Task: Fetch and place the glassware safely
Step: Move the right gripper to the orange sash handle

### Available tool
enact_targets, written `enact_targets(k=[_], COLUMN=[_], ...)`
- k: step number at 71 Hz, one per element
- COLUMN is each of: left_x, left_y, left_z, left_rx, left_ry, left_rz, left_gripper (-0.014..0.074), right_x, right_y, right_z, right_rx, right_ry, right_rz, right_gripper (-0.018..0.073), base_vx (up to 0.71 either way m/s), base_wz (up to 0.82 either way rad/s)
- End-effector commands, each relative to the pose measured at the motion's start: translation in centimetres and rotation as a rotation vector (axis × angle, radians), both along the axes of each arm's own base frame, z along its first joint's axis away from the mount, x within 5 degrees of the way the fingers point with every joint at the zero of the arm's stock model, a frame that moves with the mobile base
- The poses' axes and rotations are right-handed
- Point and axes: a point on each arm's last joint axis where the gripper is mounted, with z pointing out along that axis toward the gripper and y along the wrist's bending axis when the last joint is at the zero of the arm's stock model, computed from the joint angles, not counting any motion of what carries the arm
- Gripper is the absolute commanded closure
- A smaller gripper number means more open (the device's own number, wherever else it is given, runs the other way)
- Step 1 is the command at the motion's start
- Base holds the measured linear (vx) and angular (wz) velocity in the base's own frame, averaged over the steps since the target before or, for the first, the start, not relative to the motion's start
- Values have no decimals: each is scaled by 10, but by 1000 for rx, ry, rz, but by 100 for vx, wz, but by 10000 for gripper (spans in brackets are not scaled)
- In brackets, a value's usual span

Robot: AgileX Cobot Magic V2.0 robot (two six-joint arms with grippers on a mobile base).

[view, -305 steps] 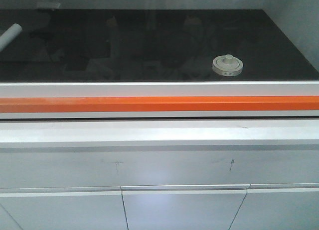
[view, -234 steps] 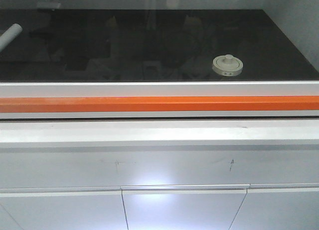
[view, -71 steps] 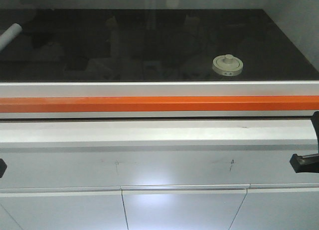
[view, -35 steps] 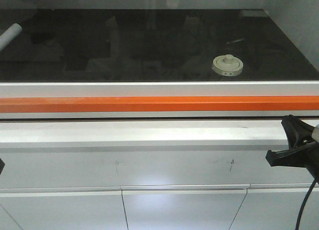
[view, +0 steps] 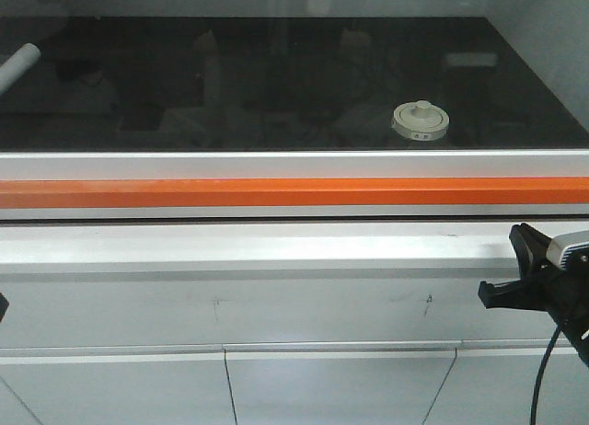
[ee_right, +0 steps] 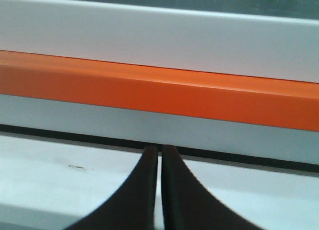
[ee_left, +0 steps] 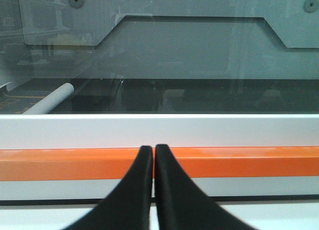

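Glass, slick and breakable, the lidded jar (view: 421, 121) sits on the dark counter (view: 276, 94) beyond the orange bar (view: 276, 192), likely best held round its body; left gripper (ee_left: 152, 148) and right gripper (ee_right: 159, 148) are pressed together.

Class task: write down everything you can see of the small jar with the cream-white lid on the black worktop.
The small squat clear glass jar stands upright on the glossy black worktop, right of centre, near the front edge. Its wide cream-white round lid is on, with a central knob and small dark marks on its rim. The body beneath hardly shows. Only the worktop touches it.
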Motion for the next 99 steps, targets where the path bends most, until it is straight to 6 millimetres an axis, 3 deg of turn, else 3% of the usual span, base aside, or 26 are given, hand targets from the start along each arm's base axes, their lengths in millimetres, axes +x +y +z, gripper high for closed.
enact_targets(k=[1, 38, 62, 82, 99], left_x=[2, 2, 2, 3, 20], left_y=[-1, -1, -1, -1, -1], left_z=[16, 16, 16, 13, -7], left_rx=[-16, -16, -14, -8, -6], left_ry=[-108, -108, -109, -88, 19], left_rz=[-4, -4, -6, -8, -11], left_gripper=[603, 603, 603, 603, 603], right_x=[11, 45, 65, 67, 67], right_y=[0, -5, -8, -8, -8], right_z=[15, -2, 9, 16, 17], right_rx=[-3, 4, 8, 19, 19], right_ry=[-129, -88, -156, -206, -221], right_rz=[2, -16, -41, -38, -32], right_gripper=[560, 560, 560, 560, 560], base_vx=[0, 0, 0, 0, 0], base_wz=[0, 0, 0, -1, 0])
